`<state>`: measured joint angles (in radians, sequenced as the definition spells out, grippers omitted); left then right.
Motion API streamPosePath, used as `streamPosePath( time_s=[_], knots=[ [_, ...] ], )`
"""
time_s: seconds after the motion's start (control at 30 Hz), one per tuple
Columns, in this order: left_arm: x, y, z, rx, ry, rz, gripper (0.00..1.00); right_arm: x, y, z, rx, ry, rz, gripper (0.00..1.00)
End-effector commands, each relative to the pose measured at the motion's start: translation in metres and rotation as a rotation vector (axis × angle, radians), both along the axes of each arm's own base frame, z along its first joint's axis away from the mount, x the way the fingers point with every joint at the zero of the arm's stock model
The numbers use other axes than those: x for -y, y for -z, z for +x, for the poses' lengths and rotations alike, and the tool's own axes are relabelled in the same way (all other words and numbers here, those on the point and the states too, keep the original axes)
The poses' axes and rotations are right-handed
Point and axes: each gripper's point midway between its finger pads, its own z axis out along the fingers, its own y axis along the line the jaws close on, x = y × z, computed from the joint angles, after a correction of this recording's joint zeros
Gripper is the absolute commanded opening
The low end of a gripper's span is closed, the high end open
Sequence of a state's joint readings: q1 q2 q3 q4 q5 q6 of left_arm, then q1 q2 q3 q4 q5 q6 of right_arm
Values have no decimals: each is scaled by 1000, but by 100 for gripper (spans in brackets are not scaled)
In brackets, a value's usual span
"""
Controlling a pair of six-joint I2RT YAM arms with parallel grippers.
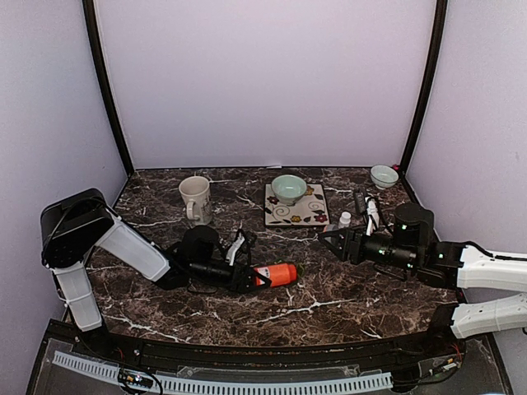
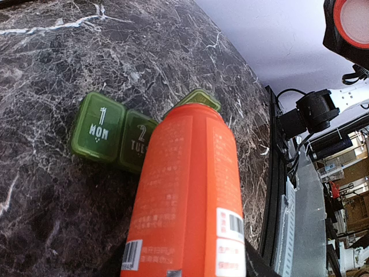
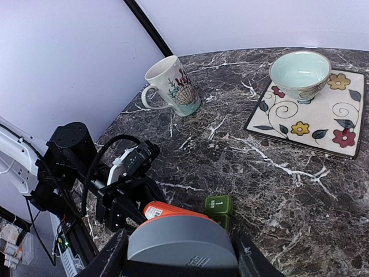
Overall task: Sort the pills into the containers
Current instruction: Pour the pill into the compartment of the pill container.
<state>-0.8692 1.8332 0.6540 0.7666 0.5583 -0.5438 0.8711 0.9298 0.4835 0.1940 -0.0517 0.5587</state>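
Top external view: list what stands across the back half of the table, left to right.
beige mug → pale green bowl on the floral tile → small white object → second pale bowl in the far right corner

left pincer (image 1: 258, 276) and right pincer (image 1: 326, 239) face each other, both gripping.

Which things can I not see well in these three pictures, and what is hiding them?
- Dark green plastic pill-box strip: left wrist view, the orange plastic bottle covers its third compartment's label.
- Pills: none visible in any view; the bottle is opaque.
- Right gripper fingertips: right wrist view, the grey round cap and bottom edge hide them.
- Bottle's label text: blurred, left wrist view.
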Motion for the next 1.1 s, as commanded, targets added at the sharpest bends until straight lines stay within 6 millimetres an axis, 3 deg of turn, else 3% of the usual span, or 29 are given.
streamPosePath(
  time_s=[0.0,1.07],
  knots=[
    [4,-22,4,63,-3,-17,0,0,-1,1,17,-2,15,42],
    [-5,-42,-2,139,-5,-1,0,-5,-1,2,11,-18,17,41]
  ],
)
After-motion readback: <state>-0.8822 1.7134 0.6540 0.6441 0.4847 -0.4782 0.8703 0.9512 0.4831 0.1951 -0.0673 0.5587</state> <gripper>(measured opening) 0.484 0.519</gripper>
